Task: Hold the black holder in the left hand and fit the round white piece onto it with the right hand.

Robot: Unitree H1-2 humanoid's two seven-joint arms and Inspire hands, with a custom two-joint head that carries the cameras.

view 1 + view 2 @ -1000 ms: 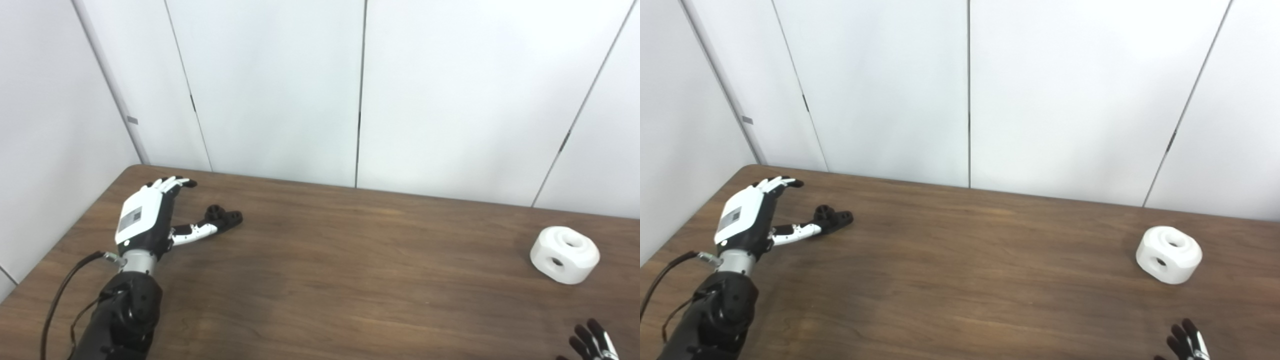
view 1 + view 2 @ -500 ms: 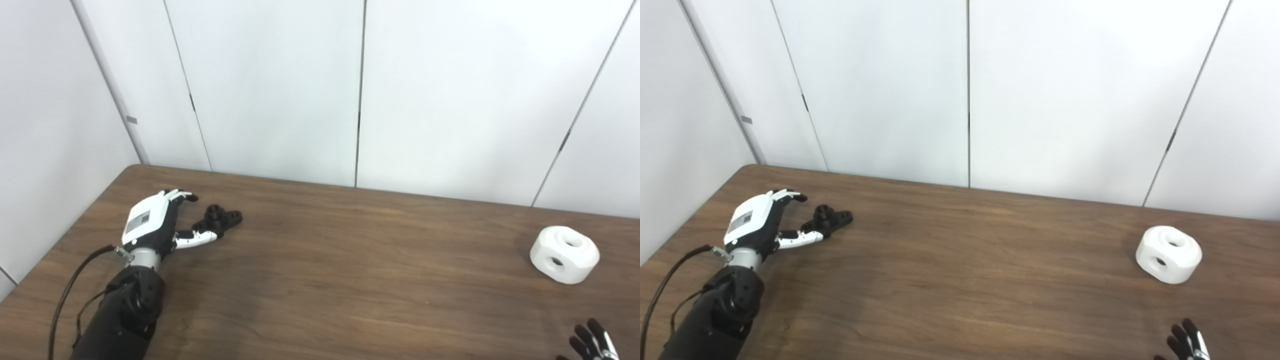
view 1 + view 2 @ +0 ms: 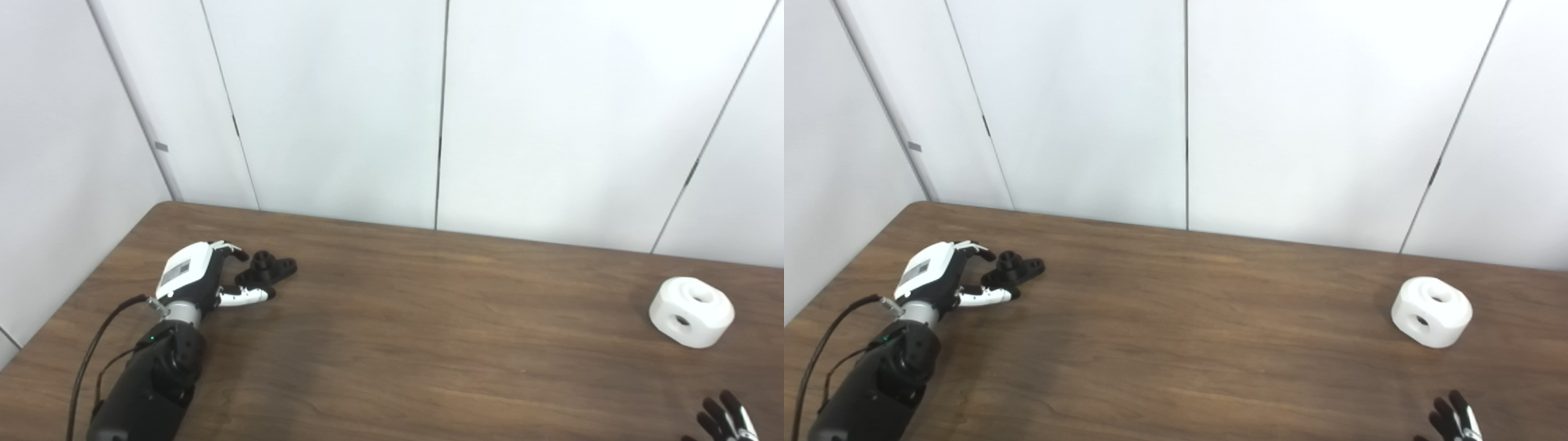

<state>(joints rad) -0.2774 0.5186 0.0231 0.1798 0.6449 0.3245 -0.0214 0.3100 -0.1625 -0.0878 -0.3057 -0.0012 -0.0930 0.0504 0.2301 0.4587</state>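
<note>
The black holder [image 3: 269,269] lies flat on the brown table at the far left. My left hand [image 3: 199,280] sits just left of it, low on the table, fingers curled over the holder's left end and thumb [image 3: 248,296] stretched below it; it has no closed grip, the hand is open. The round white piece [image 3: 691,312], with holes in its top and side, rests at the far right. Only the fingertips of my right hand [image 3: 726,419] show at the bottom right corner, well below the white piece.
The table [image 3: 429,343] is bare wood between the two parts. White wall panels [image 3: 441,110] stand right behind its far edge and along the left side. A black cable [image 3: 86,367] hangs beside my left forearm.
My left hand has dropped lower toward the table and curled its fingers over the holder's left end; the thumb has drawn back below it. The right hand and white piece have not moved.
</note>
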